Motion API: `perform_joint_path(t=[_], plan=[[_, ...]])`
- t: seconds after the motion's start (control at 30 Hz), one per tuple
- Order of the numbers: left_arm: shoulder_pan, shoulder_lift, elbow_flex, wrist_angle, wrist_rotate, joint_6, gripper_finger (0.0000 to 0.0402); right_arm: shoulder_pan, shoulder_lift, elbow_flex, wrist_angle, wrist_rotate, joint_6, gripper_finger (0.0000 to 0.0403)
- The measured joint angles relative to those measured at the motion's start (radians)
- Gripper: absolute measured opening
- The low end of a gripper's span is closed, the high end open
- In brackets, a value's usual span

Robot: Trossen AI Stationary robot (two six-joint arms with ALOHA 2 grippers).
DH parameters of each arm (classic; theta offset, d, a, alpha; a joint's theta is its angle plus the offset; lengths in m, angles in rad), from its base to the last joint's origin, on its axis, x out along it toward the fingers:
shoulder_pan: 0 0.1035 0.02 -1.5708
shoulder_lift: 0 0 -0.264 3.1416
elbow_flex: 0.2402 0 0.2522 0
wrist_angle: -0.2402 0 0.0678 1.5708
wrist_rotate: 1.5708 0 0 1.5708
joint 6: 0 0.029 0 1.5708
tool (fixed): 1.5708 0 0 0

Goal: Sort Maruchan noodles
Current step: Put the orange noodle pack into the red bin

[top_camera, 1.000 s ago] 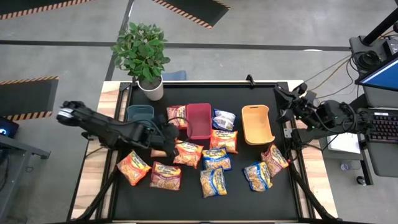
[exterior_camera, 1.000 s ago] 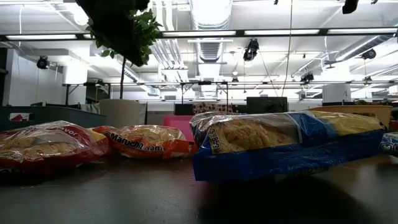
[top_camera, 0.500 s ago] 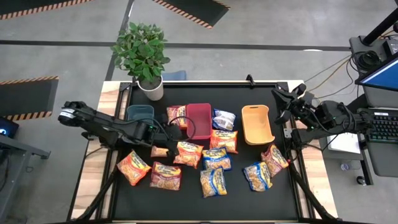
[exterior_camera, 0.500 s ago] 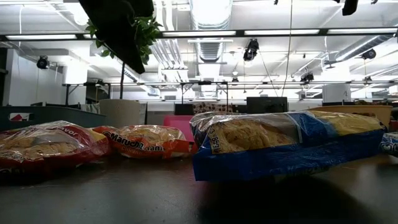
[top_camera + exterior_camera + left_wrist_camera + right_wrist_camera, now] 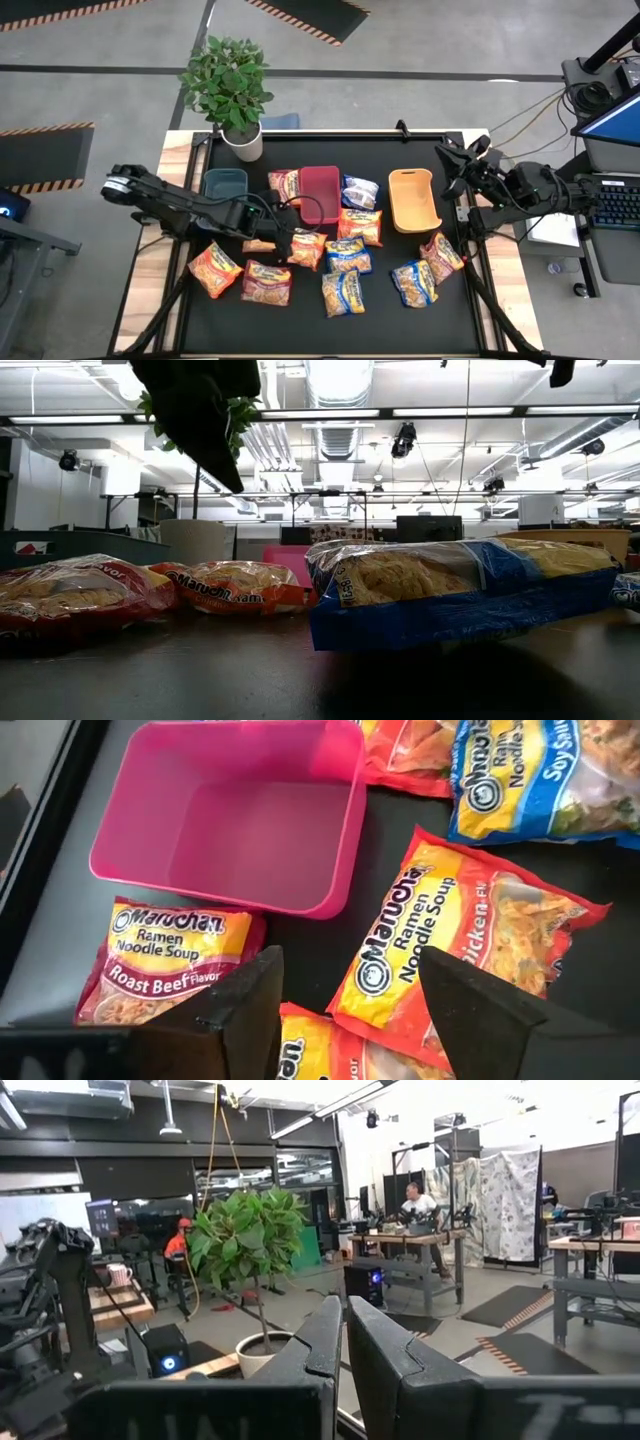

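Observation:
Several Maruchan noodle packets lie flat on the black table. My left gripper hovers open above the middle-left, touching nothing. Past its fingers lie an orange chicken packet, the edge of another orange packet, a red-pink roast beef packet and a blue packet. The red bin stands empty beside them. My right gripper waits shut, raised at the table's right edge.
A teal bin stands at far left and a tan bin at far right. A potted plant is at the far left corner. More packets lie along the near side: orange, red-pink, blue.
My left gripper has gone a little toward the table's right edge and down, nearer the orange chicken packet. The packets lie where they were.

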Motion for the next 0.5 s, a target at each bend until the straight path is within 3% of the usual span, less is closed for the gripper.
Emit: perform_joint_path(t=[0.2, 0.5], plan=[[0.0, 0.0, 0.003, 0.0, 0.044, -0.132, 0.0222, 0.0, -0.001, 0.0, 0.003, 0.0, -0.03, 0.0013], [-0.027, 0.0, -0.031, 0.069, 0.084, -0.146, 0.0222, 0.0, -0.001, 0.0, 0.009, 0.0, -0.064, 0.0013]])
